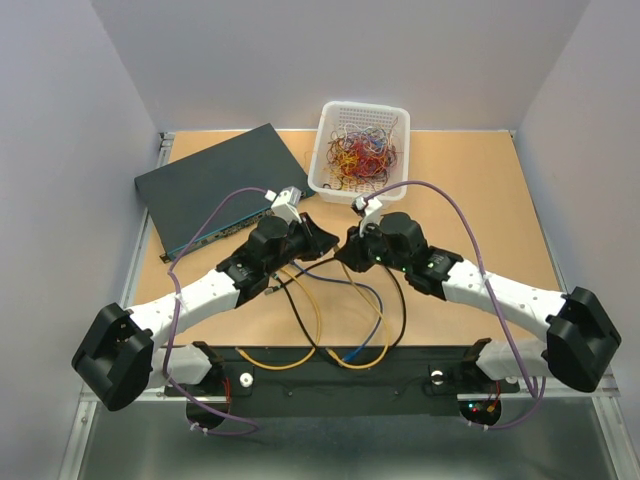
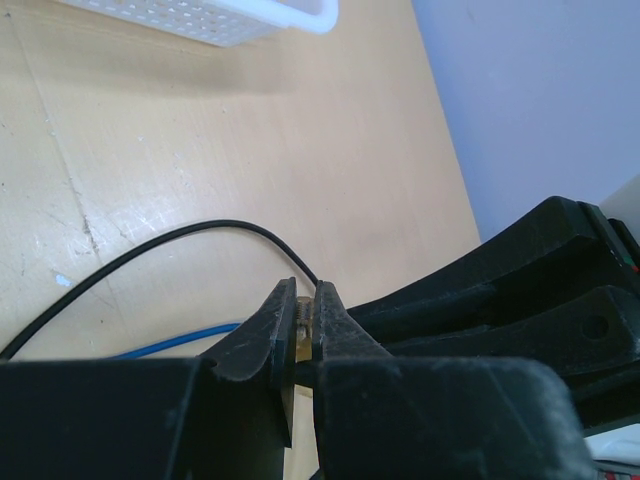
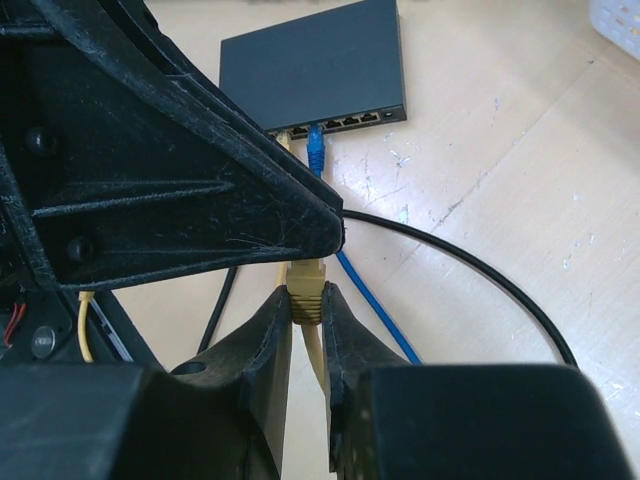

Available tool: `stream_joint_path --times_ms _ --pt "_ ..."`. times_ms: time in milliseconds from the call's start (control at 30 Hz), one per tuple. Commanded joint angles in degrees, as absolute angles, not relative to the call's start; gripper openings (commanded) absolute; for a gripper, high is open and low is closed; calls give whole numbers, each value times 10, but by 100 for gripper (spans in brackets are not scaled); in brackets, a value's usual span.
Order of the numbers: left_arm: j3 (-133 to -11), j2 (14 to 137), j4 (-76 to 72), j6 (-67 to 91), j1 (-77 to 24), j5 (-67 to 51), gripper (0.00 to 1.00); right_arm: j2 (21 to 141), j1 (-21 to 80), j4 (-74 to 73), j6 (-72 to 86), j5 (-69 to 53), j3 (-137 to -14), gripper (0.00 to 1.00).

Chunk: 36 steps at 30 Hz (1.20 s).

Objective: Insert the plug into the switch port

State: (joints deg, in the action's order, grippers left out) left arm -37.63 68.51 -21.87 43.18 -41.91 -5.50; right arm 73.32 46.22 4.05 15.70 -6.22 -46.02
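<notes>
Pale walls close in a tan desk (image 1: 480, 200), with a wire-filled basket (image 1: 322, 150) at its 12 o'clock and a big grey box (image 1: 215, 180) at 10. The arms meet mid-desk. The right hand (image 3: 305, 293) is clamped on a yellow plug (image 3: 305, 272), whose cable runs down between the fingers. At 12 o'clock from it, apart, lies the switch (image 3: 320, 70), its ports (image 3: 355, 120) facing the hand. A blue plug (image 3: 316, 150) sits in one port, with a yellow lead (image 3: 283, 140) just beside it. The left hand (image 2: 305, 293) pinches the same yellow plug (image 2: 300, 335).
</notes>
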Motion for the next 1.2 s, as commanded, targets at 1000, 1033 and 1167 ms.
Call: stream_joint_path --times_ms 1000,1033,1167 --pt "-272 719 -279 403 -133 11 58 1041 466 -57 114 13 -693 0" --pt "-270 722 -279 399 -127 11 58 1044 466 -65 116 11 -698 1" --pt "-255 722 -287 400 -97 13 57 1038 466 -69 129 11 -693 0"
